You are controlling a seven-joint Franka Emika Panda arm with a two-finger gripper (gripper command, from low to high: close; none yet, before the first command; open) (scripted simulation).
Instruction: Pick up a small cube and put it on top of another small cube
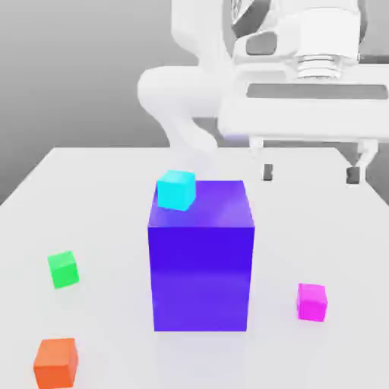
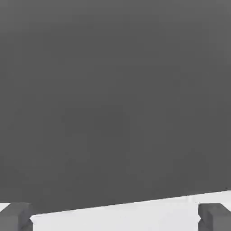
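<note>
Arm top cut off, gripper wide.

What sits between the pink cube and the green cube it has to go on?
The big blue block, with a cyan cube on top, stands on the table between the pink cube and the green cube. The open gripper holds nothing.

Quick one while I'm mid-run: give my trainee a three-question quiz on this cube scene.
1. True or false: the gripper is open and holds nothing.
2. What sits on the big blue-violet block?
3. Which small cube lies on the exterior view's right: A green cube, B magenta cube, C orange cube?

Key: 1 true. 2 the cyan cube. 3 B.
</note>
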